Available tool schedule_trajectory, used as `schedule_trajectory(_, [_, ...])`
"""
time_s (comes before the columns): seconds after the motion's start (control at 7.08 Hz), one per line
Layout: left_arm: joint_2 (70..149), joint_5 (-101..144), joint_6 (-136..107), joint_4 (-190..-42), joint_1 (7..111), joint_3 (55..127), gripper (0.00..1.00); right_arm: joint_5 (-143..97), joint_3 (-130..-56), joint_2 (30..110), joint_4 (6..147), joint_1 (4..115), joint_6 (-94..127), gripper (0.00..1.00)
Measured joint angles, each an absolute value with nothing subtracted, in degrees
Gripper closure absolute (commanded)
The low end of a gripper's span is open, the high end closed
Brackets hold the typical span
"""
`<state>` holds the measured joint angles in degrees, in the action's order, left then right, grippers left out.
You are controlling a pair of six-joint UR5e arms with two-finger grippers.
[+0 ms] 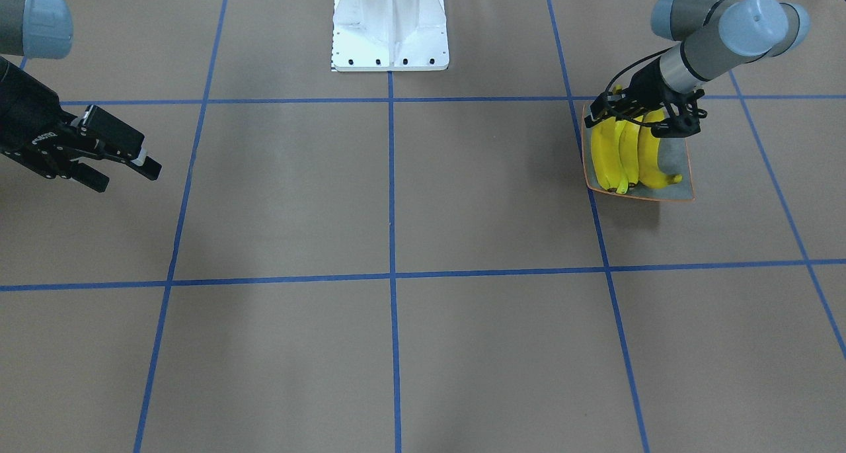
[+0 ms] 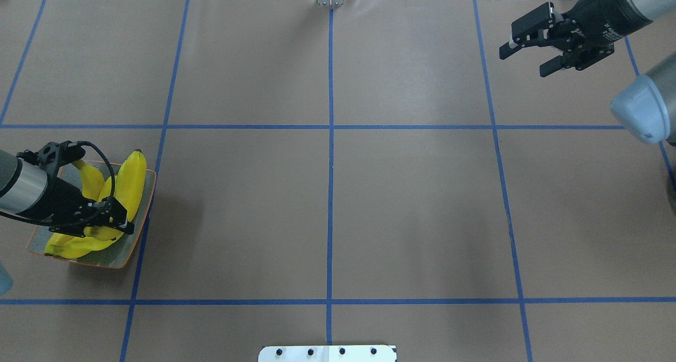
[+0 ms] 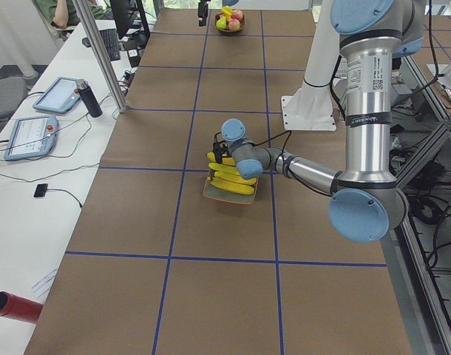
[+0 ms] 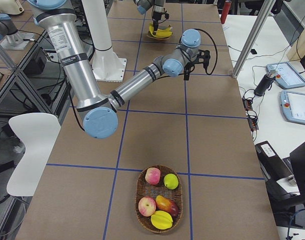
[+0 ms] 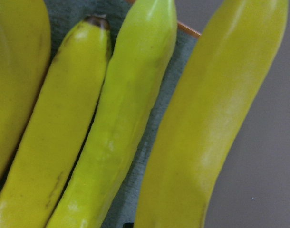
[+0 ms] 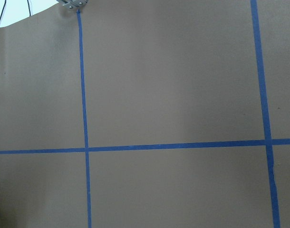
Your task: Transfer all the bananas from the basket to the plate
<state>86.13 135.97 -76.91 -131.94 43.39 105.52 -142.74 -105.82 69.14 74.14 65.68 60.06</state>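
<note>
My left claw (image 2: 108, 219) hangs low over the near ends of the bananas (image 2: 132, 182); it is pinched on one of them. The other three lie side by side on the plate (image 2: 124, 244) near the table's left end. The wicker basket (image 4: 136, 197) at the right end shows no banana that I can make out. I judge this the last placing: next I should lower the banana and let go, then rise straight up. My right claw (image 2: 529, 59) gapes wide and holds nothing, near the far right corner.

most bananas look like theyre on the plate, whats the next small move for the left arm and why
Probably lower the left gripper straight down, then open the jaws. It still holds one banana low over the others, which lie side by side on the plate, and I see no banana in the basket. A sideways move might drag one off the rim.
</note>
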Motion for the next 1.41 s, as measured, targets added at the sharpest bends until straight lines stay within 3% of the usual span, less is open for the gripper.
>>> schedule_trajectory(0.42, [86.2,136.0,-76.9,-132.1,43.3,104.6,1.0,-142.7,-105.6,69.2,74.0,65.7,60.0,0.01])
schedule_trajectory(0.57, [86.1,136.0,-76.9,-132.1,43.3,104.5,0.85,-142.7,-105.6,69.2,74.0,65.7,60.0,0.0])
schedule_trajectory(0.71, [86.1,136.0,-76.9,-132.1,43.3,104.4,0.01,-142.7,-105.5,69.2,74.0,65.7,60.0,0.0])
schedule_trajectory(1.41, [86.2,133.5,-76.9,-132.4,43.2,104.5,0.0,-142.7,-105.4,69.1,74.0,65.7,60.0,0.01])
